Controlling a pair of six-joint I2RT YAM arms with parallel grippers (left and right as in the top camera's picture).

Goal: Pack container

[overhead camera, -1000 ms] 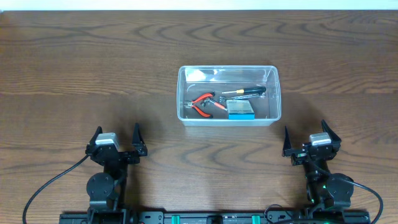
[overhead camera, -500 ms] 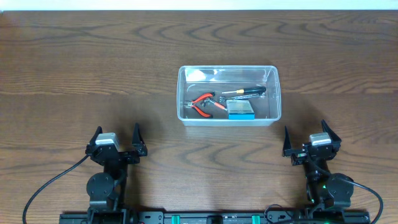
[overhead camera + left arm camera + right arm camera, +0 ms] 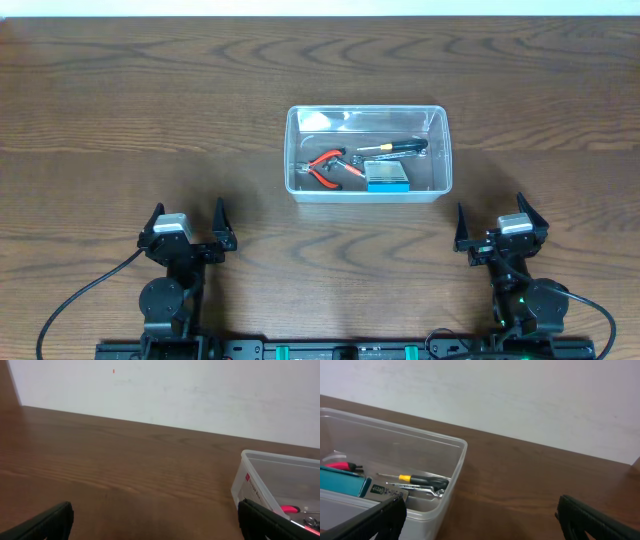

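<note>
Dark wood-grain table (image 3: 120,100). Clear plastic container (image 3: 368,108) sits mid-table, long axis nine to three o'clock, holding red-handled pliers (image 3: 328,166), screwdriver (image 3: 395,147), blue box (image 3: 386,177). Nearer is the right gripper (image 3: 491,208), spread and empty, container at its ten o'clock; the left gripper (image 3: 188,212), likewise spread, has it at two.

Bare worktop (image 3: 150,120) runs between the container (image 3: 367,108) and both the left pincer (image 3: 188,207) and the right pincer (image 3: 490,204), which stand well apart from it, so each has an open path to its walls. The tub's top is open. Inside, red pliers (image 3: 327,167), a screwdriver (image 3: 392,147) and a blue box (image 3: 386,177) crowd the near half.
</note>
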